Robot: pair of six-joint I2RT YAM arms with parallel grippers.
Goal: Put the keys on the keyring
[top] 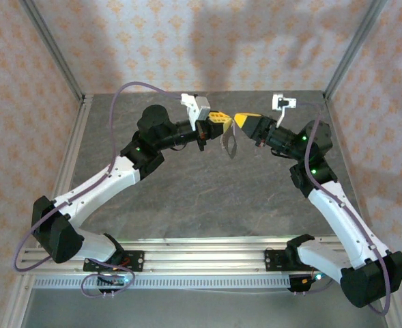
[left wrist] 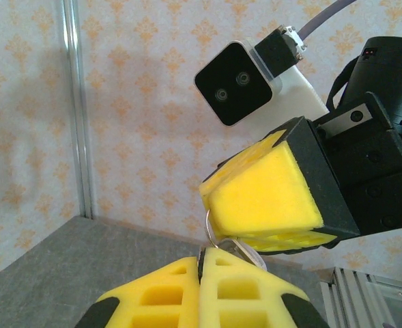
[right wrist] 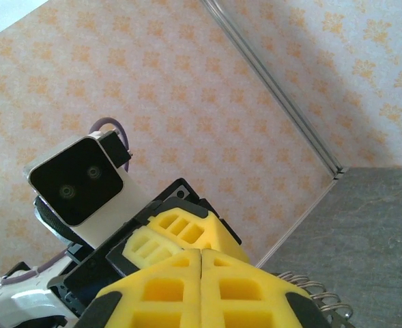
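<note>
My two grippers meet tip to tip above the middle of the table. The left gripper (top: 225,118) (left wrist: 203,258) is shut, and the thin wire of the keyring (left wrist: 209,229) comes out of its seam. The wire curves up behind the yellow pads of the right gripper (left wrist: 265,198) (top: 243,119) (right wrist: 201,254), which is also shut. A pale lilac key (left wrist: 250,251) sticks out from under the right pads, resting on my left finger. The loop (top: 231,145) hangs below both tips. Its ridged coil (right wrist: 317,292) is beside my right fingers.
The grey stone-look tabletop (top: 207,198) lies well below the grippers. Patterned walls and aluminium corner posts (top: 54,55) close the back and sides. The left wrist camera housing (right wrist: 78,181) sits close to the right fingers. A rail (top: 201,256) runs along the near edge.
</note>
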